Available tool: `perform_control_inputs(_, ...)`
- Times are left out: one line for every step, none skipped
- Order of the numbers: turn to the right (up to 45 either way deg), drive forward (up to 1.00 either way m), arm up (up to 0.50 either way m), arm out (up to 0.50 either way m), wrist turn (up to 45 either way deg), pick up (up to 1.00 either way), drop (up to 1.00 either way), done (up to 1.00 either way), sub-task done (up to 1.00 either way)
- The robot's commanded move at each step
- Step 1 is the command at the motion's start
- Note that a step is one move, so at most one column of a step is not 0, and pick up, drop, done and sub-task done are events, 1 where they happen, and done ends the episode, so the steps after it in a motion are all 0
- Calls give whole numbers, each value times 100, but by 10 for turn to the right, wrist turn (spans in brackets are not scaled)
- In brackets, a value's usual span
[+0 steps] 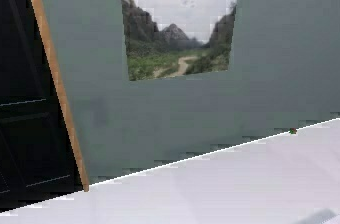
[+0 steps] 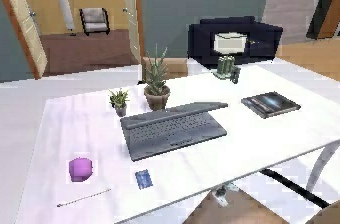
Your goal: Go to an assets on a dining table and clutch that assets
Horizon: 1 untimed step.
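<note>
A white dining table (image 2: 308, 125) spreads across the arm side view. On it lie a grey half-folded laptop (image 2: 173, 128), a dark book (image 2: 270, 104), a purple blob (image 2: 80, 168), a small blue card-like thing (image 2: 143, 179) and a thin pen-like stick (image 2: 83, 197). A spiky plant in a brown pot (image 2: 157, 85) and a smaller potted plant (image 2: 119, 100) stand behind the laptop. A cluster of small green objects stands at the table's far side. In the forward view the white floor (image 1: 238, 180) fills the bottom.
A grey-blue wall with a mountain landscape picture (image 1: 178, 40) stands ahead, with a dark door (image 1: 13, 110) in a wooden frame at the left. Beyond the table are a dark blue sofa (image 2: 248, 30) and a doorway with an armchair (image 2: 95, 17).
</note>
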Motion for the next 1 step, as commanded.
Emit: perform_control_inputs(0,0,36,0,0,0,0,0,0)
